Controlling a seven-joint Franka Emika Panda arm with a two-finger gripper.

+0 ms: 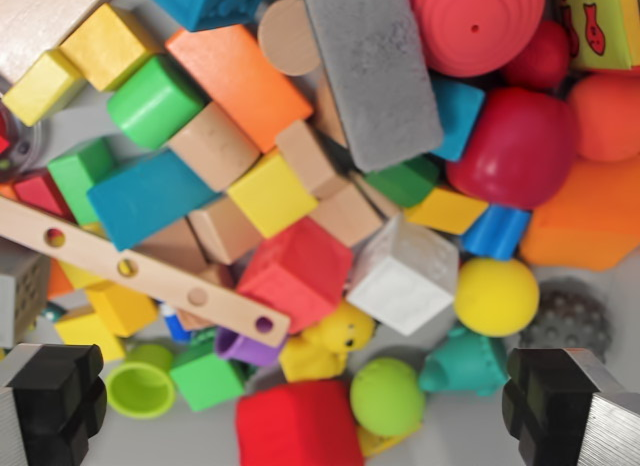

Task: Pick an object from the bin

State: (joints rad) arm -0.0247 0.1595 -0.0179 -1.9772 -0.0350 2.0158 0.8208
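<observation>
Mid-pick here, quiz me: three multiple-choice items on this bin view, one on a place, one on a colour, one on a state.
1. Where does the yellow ball lie relative to the white cube?
A. on the wrist view's right of it
B. on the wrist view's left of it
C. hidden beneath it

2. What colour is the long flat block near the top?
A. purple
B. grey
C. yellow

3. How is the gripper now?
A. shut on the wooden strip
B. shut on the yellow ball
C. open, holding nothing

Answers: 1 A, the ball sits just right of the cube. 2 B, its speckled surface is grey. 3 C, the two fingers stand far apart at the bottom corners, with toys showing in the gap and nothing gripped.
</observation>
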